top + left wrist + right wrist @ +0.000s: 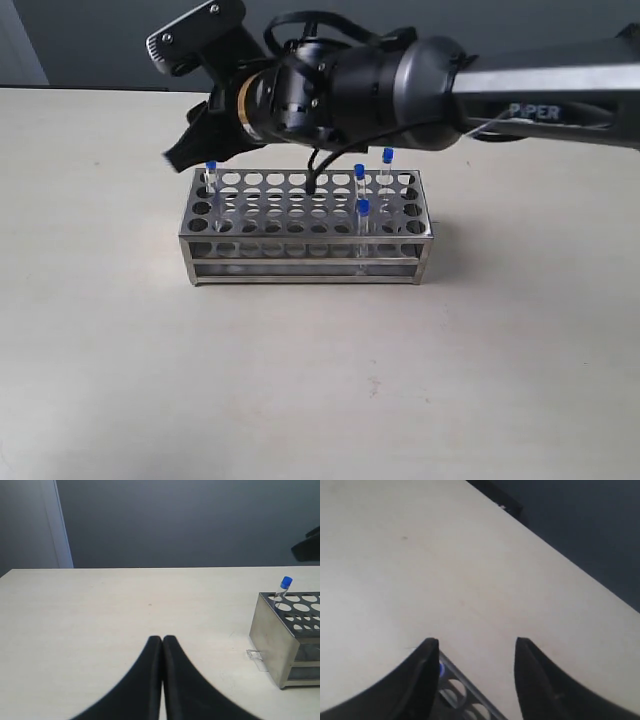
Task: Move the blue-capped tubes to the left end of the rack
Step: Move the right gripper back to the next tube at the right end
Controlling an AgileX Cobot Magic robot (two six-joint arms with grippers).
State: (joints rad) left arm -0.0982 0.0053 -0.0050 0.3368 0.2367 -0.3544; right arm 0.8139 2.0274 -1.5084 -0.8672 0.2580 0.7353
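Exterior view | one blue-capped tube (211, 172) at rack (300, 250) left end, three tubes (363, 209) pending | right gripper (475, 647) spread | left gripper (162, 640) pressed together

The gripper (162, 640) hangs over the counter (115, 605), its 2 black fingers (145, 685) pressed tip to tip with nothing between them. The rack (272, 635) stands well apart, short of the counter's far edge, with only 1 end in view. 1 blue-capped tube (283, 588) leans in a corner hole there. A small clear scrap (255, 658) lies just beside the rack's foot.
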